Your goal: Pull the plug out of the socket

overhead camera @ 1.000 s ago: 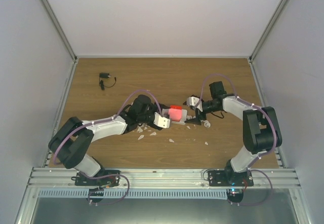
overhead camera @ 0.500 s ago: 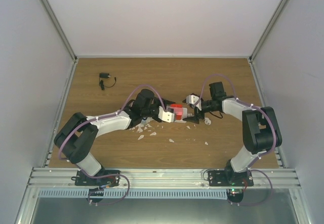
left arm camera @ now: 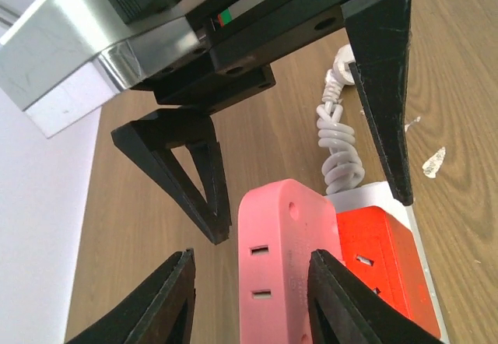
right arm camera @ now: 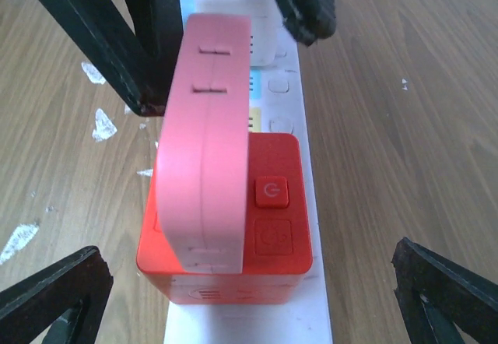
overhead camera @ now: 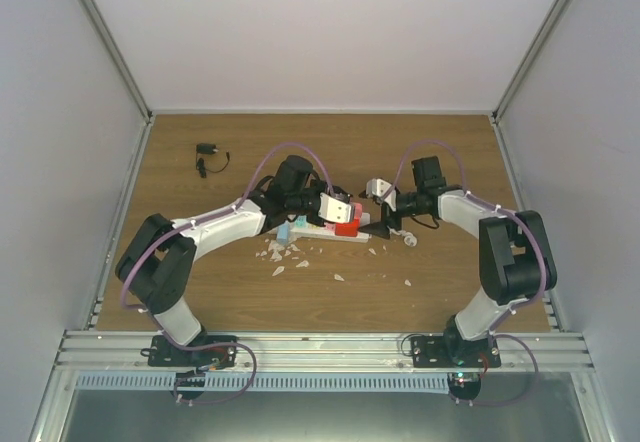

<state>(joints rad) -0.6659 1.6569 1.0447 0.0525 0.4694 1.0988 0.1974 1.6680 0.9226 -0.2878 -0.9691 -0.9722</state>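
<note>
– So, how do the jaws stand?

– Your left gripper [left arm camera: 250,257] is spread and grasps nothing. Its matte black, wedge-shaped fingers [left arm camera: 156,313] sit astride the pink plug [right arm camera: 204,149], one just beside its flank and the other apart from it. Your right gripper [right arm camera: 247,257] is released too, splayed wide. It faces the left one from the opposite end, with the plug ahead of its tips.

– And the plug itself?

– It is smooth pink plastic, a flat slab with rounded corners and pairs of narrow slots along its edge. It stands on edge against a red block [right arm camera: 272,231], which is boxy and has two square buttons on top, one with a power mark. You cannot tell from these views what the pink slab is seated in.

– Where is the socket?

– The socket [right arm camera: 294,122] is a long white strip lying flat on the wood-grain table [overhead camera: 450,152], mid-table between your arms. The red block sits on its face near the end closest to your right gripper. Pale rounded squares run along the strip. Further along it, a white cube [right arm camera: 241,5] with a cartoon sticker stands by your left fingers. A springy coiled cord [left arm camera: 341,153] leaves the strip's end toward your right gripper.

– What lies further out?

– White scraps [overhead camera: 285,262] dot the wood just beside the strip on your side. A small black item [overhead camera: 208,157] with a lead lies well apart, far left.
</note>
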